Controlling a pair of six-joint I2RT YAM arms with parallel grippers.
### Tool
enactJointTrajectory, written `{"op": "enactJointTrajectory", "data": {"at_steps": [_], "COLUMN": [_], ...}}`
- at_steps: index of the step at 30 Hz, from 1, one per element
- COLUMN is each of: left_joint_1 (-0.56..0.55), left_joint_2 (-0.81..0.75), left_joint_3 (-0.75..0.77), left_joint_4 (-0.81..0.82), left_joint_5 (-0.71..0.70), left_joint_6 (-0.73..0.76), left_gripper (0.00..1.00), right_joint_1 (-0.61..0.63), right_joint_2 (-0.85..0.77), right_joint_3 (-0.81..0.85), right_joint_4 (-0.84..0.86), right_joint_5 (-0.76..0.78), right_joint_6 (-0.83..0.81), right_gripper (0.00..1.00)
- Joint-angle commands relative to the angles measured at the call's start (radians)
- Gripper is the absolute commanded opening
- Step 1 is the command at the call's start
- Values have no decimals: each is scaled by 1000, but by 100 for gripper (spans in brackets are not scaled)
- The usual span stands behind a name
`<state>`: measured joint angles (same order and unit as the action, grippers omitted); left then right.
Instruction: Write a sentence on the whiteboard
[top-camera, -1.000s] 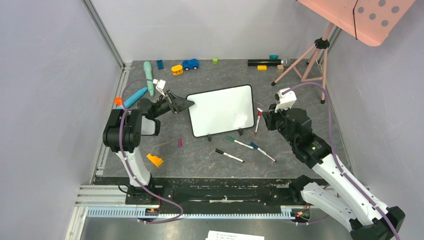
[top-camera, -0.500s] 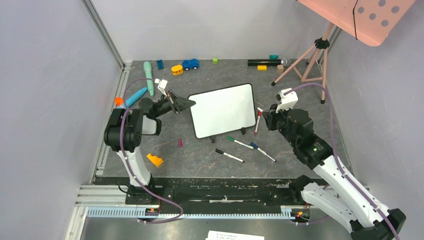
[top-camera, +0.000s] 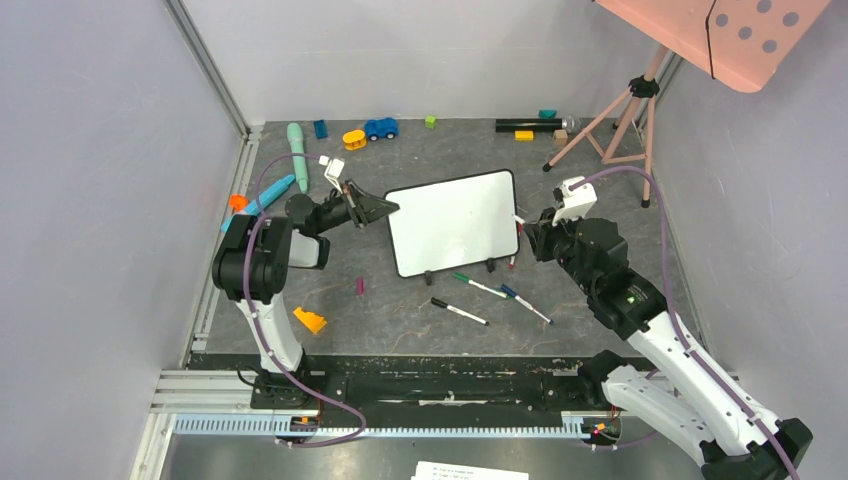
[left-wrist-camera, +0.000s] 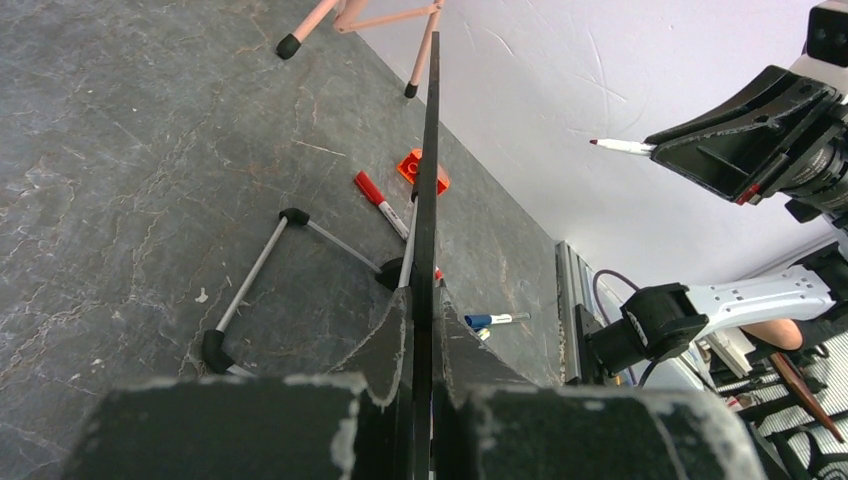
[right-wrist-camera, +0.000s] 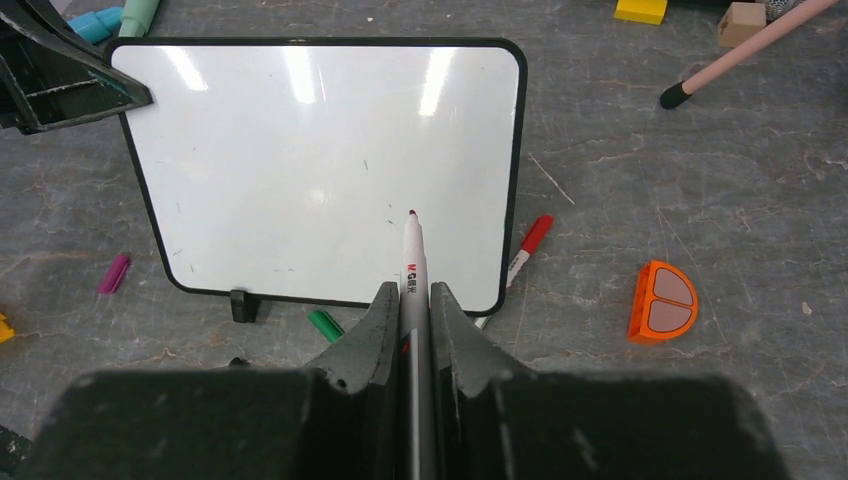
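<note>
The whiteboard (top-camera: 455, 222) stands mid-table, white with a thin black frame and small black feet. Its face (right-wrist-camera: 320, 165) is blank, and the sentence is not in view. My left gripper (top-camera: 385, 207) is shut on the board's left edge. In the left wrist view the board shows edge-on (left-wrist-camera: 430, 180) between the closed fingers (left-wrist-camera: 425, 300). My right gripper (top-camera: 528, 238) hovers at the board's right side, shut on an uncapped marker (right-wrist-camera: 413, 260). The marker's dark red tip points at the board's lower middle.
A red marker (right-wrist-camera: 528, 248) lies just right of the board. Green (top-camera: 478, 285), blue (top-camera: 525, 303) and black (top-camera: 459, 312) markers lie in front of it. There is also an orange block (right-wrist-camera: 662, 300), a purple cap (top-camera: 360, 286), an orange wedge (top-camera: 310, 320), a pink tripod (top-camera: 610, 110) and toys along the back.
My left gripper has shut on the board's left edge and carried the board to the right, toward the right gripper. The right arm has barely moved.
</note>
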<state>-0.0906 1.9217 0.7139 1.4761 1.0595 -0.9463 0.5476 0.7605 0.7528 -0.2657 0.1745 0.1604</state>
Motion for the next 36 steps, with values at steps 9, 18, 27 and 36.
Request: {"op": "enactJointTrajectory", "data": {"at_steps": [9,18,27,36], "left_joint_1": [-59,-83,-83,-83], "left_joint_2": [-4,-3,-11,-7], "left_joint_3": [9,14,-10,-11], "left_joint_4": [81,81,81,82], "left_joint_5": [86,118,100,75], "left_joint_6": [108,122,152,149], "left_gripper": [2,2,2,2], "right_joint_1": [3,2,70,267], "right_joint_2": [-5,7,113,261], "right_joint_3": [20,22,59,165], "right_joint_4": [39,27,78,120], "right_joint_5": [-33,-13,-66,48], "right_joint_6": [17,64,110,98], "right_gripper": [0,0,0,0]}}
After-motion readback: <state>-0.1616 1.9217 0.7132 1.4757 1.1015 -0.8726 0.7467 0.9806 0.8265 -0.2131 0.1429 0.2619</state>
